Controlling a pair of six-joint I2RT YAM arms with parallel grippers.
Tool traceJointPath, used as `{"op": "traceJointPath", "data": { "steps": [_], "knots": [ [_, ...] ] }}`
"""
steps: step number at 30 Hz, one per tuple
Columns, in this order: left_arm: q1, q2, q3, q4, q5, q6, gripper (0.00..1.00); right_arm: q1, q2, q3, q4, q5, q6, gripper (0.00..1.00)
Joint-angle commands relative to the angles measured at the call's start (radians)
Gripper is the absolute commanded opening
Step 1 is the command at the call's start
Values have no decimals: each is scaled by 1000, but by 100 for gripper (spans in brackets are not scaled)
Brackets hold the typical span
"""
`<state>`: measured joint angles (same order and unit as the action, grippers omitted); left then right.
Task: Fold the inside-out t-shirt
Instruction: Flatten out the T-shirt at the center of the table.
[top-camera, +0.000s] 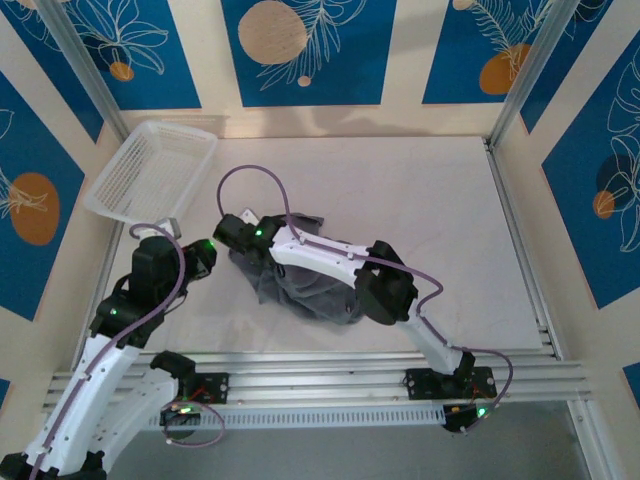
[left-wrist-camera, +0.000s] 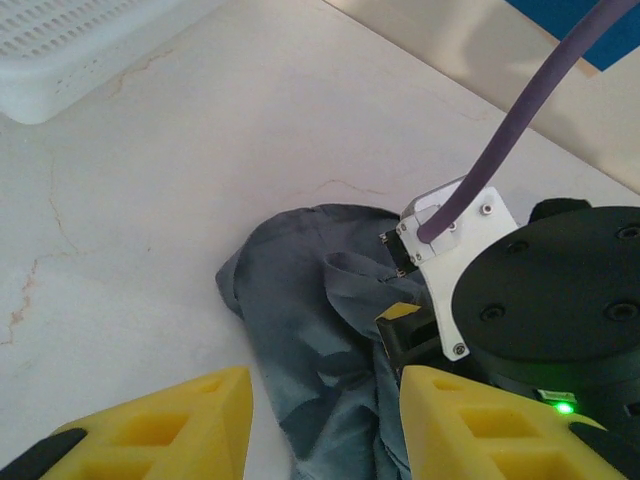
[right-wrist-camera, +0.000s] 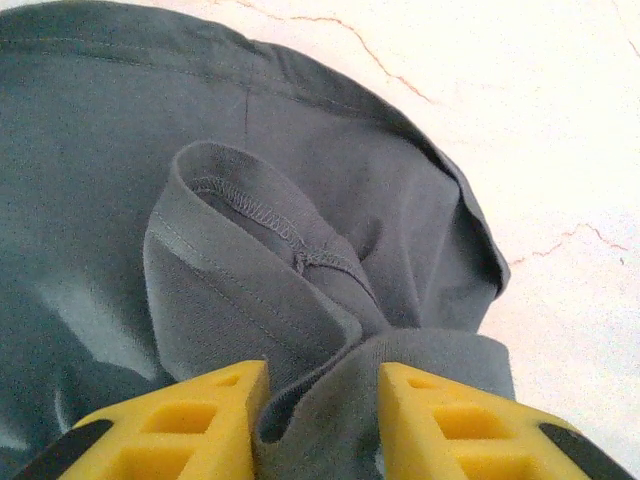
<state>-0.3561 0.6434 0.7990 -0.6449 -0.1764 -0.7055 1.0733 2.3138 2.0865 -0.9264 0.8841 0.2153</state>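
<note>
Right jaws, half-open, straddle a hem fold of the t-shirt (right-wrist-camera: 110, 190), likely to lift it; grip unclear. Left jaws hover open, empty, nearby.

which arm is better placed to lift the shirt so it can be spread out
Right. The right gripper straddles a raised fold of the t-shirt, with fabric filling the gap between its fingers. The left gripper is open above the t-shirt's edge, gripping nothing.
</note>
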Motion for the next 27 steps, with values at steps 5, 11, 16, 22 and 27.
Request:
{"op": "traceJointPath", "data": {
  "steps": [5,11,16,22,27],
  "knots": [
    [9,-5,-23,19,5,-8,43,-4,30,-18,2,125,2,34],
    [9,13,-43,38,13,-14,43,-4,5,-63,52,140,-17,29],
    [9,13,-43,42,13,-16,43,-5,19,-63,34,135,-11,33],
    [9,16,-46,45,9,-18,43,-5,-3,-83,52,138,-6,15],
    [9,44,-45,37,12,-15,44,-7,-107,-119,74,156,9,0]
  ]
}}
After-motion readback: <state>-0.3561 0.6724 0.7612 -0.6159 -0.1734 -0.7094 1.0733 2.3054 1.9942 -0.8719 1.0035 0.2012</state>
